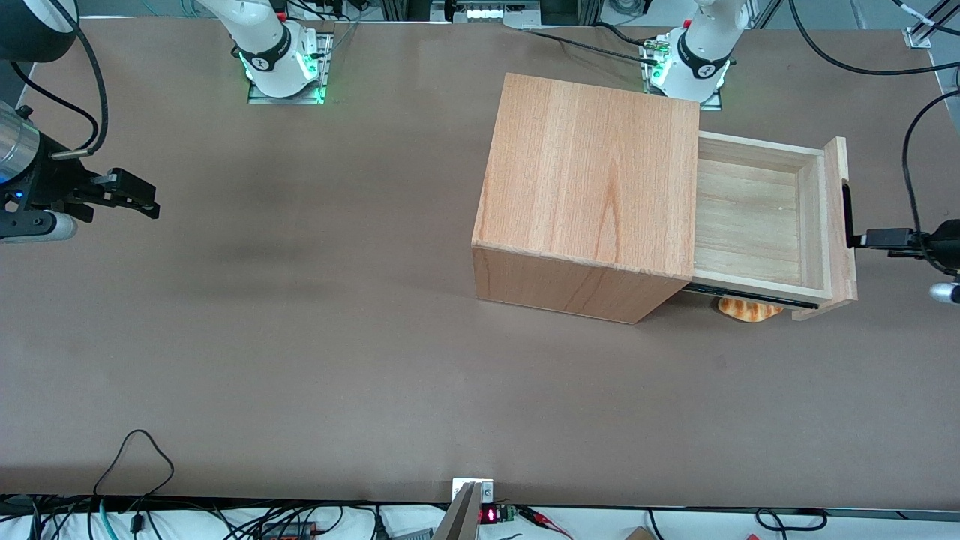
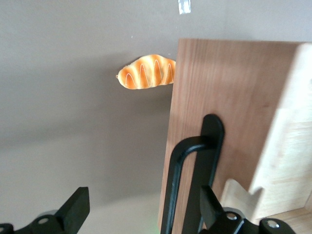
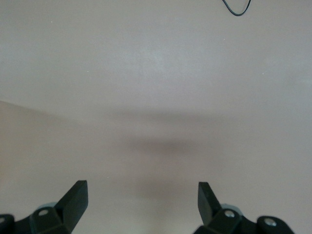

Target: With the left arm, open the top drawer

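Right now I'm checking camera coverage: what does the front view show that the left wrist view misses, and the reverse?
Only the front view shows the cabinet top and most of the top drawer interior, pulled out. Only the left wrist view clearly shows the gripper's jaws open astride the handle. Both show the drawer front, handle and bread.

Top drawer (image 1: 757, 217) pulled well out, your claw (image 1: 862, 240) at its handle.

You see the shallow light-wood drawer, paler planks inside, extended from its cabinet toward the claw. Its flat front panel (image 2: 229, 97) faces the claw, whose spread fingers (image 2: 75, 207) straddle the slim black bar handle (image 2: 187, 180). The left arm (image 1: 937, 247) reaches in just beside the panel.
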